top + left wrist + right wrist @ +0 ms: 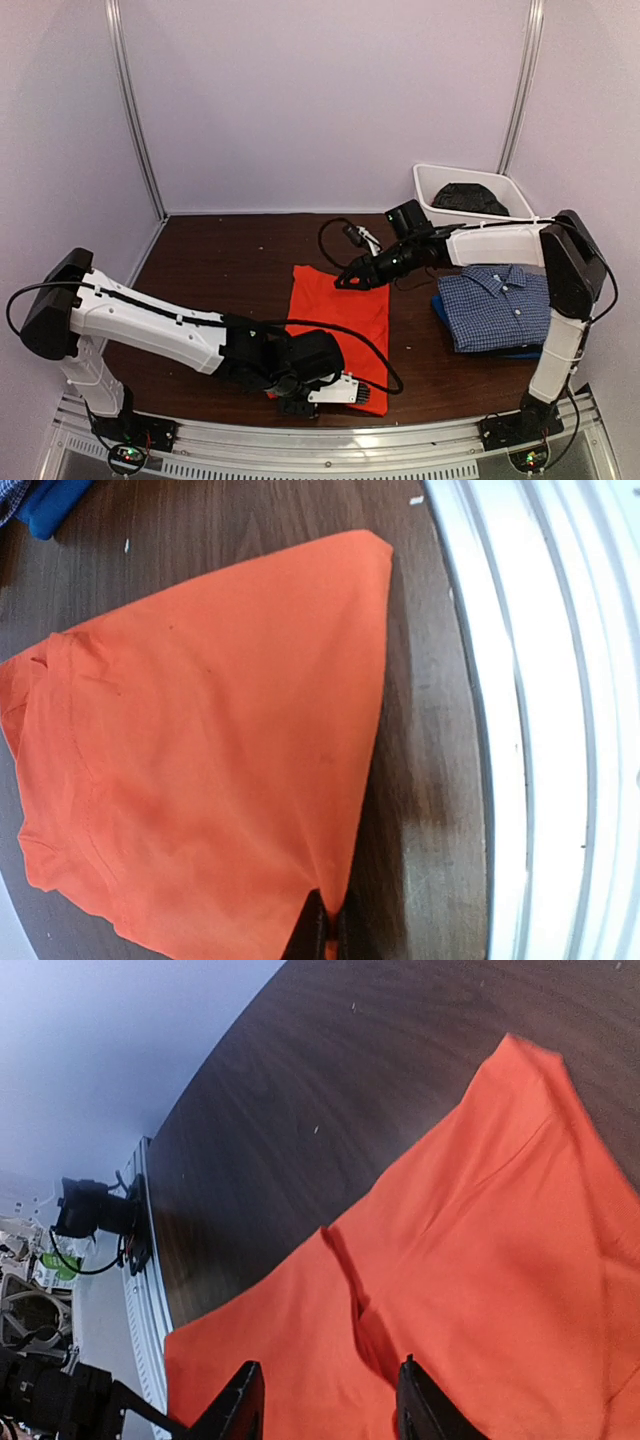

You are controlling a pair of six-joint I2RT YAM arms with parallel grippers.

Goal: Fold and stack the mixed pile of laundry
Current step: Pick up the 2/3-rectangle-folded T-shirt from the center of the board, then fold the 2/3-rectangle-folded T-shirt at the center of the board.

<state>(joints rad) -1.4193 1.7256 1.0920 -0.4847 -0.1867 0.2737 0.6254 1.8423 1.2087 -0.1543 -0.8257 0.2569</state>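
Observation:
A bright orange T-shirt [342, 312] lies flat in the middle of the dark table. My left gripper [298, 404] is at its near edge, shut, with a fold of the orange T-shirt [220, 760] pinched between its tips [328, 932]. Over the far edge of the shirt my right gripper [346, 282] is open. Its two fingers [243, 1407] straddle the orange T-shirt [470, 1260] beside a raised crease, holding nothing. A folded blue-and-white check shirt [495, 303] rests on a blue piece [520, 351] at the right.
A white tub [432, 185] at the back right holds a black garment [470, 198]. The metal rail [530, 730] runs along the near table edge, close to my left gripper. A corner of blue cloth [50, 502] shows far off in the left wrist view.

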